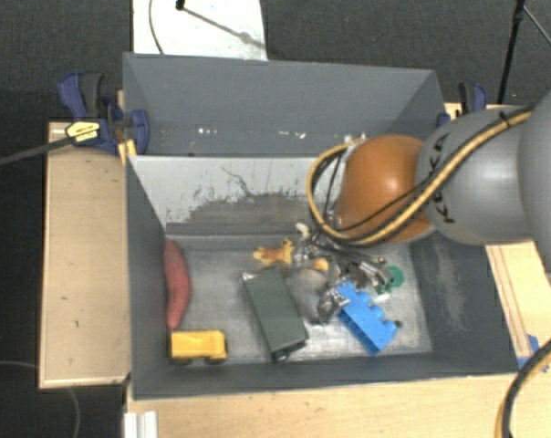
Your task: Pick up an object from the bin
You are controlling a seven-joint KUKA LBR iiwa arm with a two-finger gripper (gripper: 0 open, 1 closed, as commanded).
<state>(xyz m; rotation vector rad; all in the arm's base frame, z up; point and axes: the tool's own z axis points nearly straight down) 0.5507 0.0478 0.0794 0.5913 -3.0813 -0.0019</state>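
Where arm reaches in from right, I see gripper (335,295) low in bin (257,108), just beside blue toy block (369,322) toward view's lower right; dark green slab (275,311) lies nearby. Grip open or closed, I cannot tell.

The grey arm (504,190) is stretching in over the right wall of the bin (275,108), with black-and-yellow cables (412,210) looping around its orange-covered wrist (380,185). The gripper (335,292) is pointing down, hanging low over the bin's floor, right of centre.
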